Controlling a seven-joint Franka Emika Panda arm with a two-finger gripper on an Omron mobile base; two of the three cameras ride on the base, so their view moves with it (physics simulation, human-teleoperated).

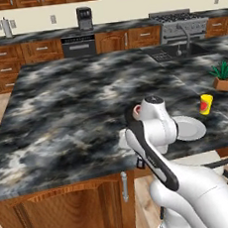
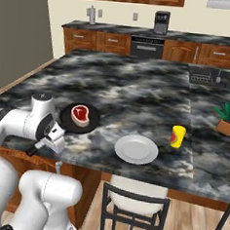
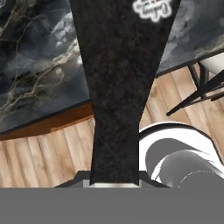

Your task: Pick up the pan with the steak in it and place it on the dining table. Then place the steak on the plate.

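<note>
Right base view: black frying pan resting on the marbled bench near its front edge, raw steak lying inside it, light-grey plate apart to its right, yellow cup farther right. Hand view: pan handle runs straight up from the jaws, which sit at its end; whether they are clenched on it cannot be told.

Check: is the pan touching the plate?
Apart. In the right base view, the pan with the steak sits left of the plate, with a strip of bare dining table plainly between them.
</note>
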